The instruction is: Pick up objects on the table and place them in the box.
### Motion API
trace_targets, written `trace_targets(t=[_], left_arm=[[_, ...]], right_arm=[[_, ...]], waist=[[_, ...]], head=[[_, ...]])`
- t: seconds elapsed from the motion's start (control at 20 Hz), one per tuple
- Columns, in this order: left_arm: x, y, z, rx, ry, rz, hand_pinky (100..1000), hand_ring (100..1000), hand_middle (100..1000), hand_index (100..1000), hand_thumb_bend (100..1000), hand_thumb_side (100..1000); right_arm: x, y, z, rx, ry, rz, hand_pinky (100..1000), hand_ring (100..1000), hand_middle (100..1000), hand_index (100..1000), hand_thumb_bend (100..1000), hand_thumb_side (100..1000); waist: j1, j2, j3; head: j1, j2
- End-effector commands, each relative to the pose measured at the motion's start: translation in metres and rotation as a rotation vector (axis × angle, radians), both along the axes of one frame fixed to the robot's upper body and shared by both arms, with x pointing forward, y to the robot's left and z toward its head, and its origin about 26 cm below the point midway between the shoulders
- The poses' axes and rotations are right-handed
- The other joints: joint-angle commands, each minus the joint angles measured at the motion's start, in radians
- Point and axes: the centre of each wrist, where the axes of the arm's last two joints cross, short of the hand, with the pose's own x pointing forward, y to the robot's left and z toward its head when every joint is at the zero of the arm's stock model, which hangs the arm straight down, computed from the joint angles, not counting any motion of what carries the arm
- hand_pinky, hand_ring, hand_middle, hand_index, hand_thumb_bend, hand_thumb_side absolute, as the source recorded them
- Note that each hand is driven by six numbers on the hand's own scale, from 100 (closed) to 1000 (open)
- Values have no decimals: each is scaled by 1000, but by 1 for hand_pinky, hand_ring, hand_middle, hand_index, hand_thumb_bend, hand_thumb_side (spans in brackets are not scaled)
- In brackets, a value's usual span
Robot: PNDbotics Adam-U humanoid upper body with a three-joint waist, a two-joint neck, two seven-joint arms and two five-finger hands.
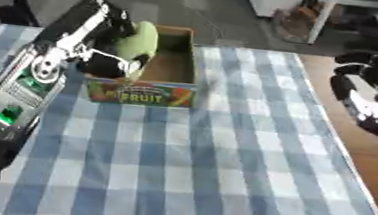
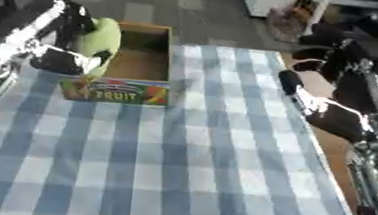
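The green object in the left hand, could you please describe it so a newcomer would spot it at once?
Start at the cardboard box marked FRUIT at the checked tablecloth's far end. Over its left side, the left hand holds a smooth, rounded yellow-green object, the only green thing there.

The scene is viewed from two head cameras set side by side, both aimed steeply down and forward over the table (image 1: 222, 158). Nearly the same area is covered by both: the checked cloth, the box (image 1: 171, 80) at the far side, and floor beyond. The left arm is shown larger in the left eye view; more of the right hand (image 2: 333, 112) is taken in by the right eye view.
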Motion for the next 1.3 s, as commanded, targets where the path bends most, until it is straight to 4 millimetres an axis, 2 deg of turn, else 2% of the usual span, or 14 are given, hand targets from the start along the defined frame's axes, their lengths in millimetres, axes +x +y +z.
trace_targets(t=[0.05, 0.2, 0.5, 0.55, 0.6, 0.65, 0.75, 0.8, 0.85, 0.9, 0.95, 1.15, 1.3], left_arm=[[20, 1, -2, 0, -13, 78, 256, 238, 266, 388, 353, 100], [40, 2, -12, 20, 0, 163, 261, 246, 273, 396, 358, 100], [71, 20, -26, 30, 11, 332, 303, 278, 302, 426, 402, 100], [74, 23, -29, 34, 20, 349, 343, 329, 352, 475, 471, 100], [77, 26, -32, 38, 32, 361, 348, 335, 358, 481, 484, 100], [79, 28, -35, 40, 46, 371, 396, 406, 430, 552, 610, 100], [82, 33, -39, 49, 70, 386, 468, 510, 543, 671, 801, 100], [83, 35, -41, 56, 76, 393, 498, 555, 594, 716, 840, 150], [83, 37, -43, 62, 77, 402, 544, 620, 671, 779, 896, 283], [84, 39, -44, 66, 74, 410, 550, 627, 680, 786, 904, 297], [84, 40, -44, 67, 68, 414, 595, 691, 745, 831, 971, 396], [80, 44, -43, 48, 9, 413, 628, 733, 784, 856, 1000, 497], [74, 47, -35, 3, -49, 382, 621, 725, 778, 853, 1000, 515]], right_arm=[[0, 2, 8, -7, -25, 24, 666, 709, 727, 866, 409, 229], [0, 4, 7, -2, -20, 33, 666, 709, 726, 866, 410, 230], [0, 11, 3, 17, -6, 58, 665, 708, 726, 866, 408, 233], [0, 12, 1, 20, -2, 62, 664, 708, 725, 866, 407, 235], [0, 12, 0, 22, 2, 66, 664, 708, 725, 866, 406, 235], [0, 13, -1, 23, 6, 69, 664, 708, 725, 865, 404, 237], [0, 14, -2, 25, 10, 74, 664, 708, 725, 865, 404, 237], [0, 15, -2, 25, 11, 76, 664, 708, 725, 865, 403, 237], [0, 15, -2, 25, 11, 77, 664, 708, 725, 865, 403, 237], [0, 15, -2, 26, 11, 77, 663, 708, 725, 865, 403, 237], [0, 15, -2, 26, 11, 77, 663, 708, 725, 865, 401, 237], [1, 14, -3, 28, 14, 71, 663, 708, 723, 865, 400, 237], [1, 13, -4, 29, 18, 65, 663, 708, 722, 865, 399, 238]], waist=[[-1, -10, -11], [-5, -7, -32], [-11, -2, -82], [-12, -1, -89], [-13, 1, -95], [-14, 2, -100], [-15, 5, -107], [-15, 5, -110], [-15, 6, -111], [-16, 7, -111], [-16, 7, -110], [-16, 8, -97], [-15, 7, -77]], head=[[10, -9], [16, -13], [35, -24], [37, -26], [39, -28], [41, -29], [42, -29], [43, -29], [42, -29], [42, -30], [41, -30], [38, -30], [35, -28]])
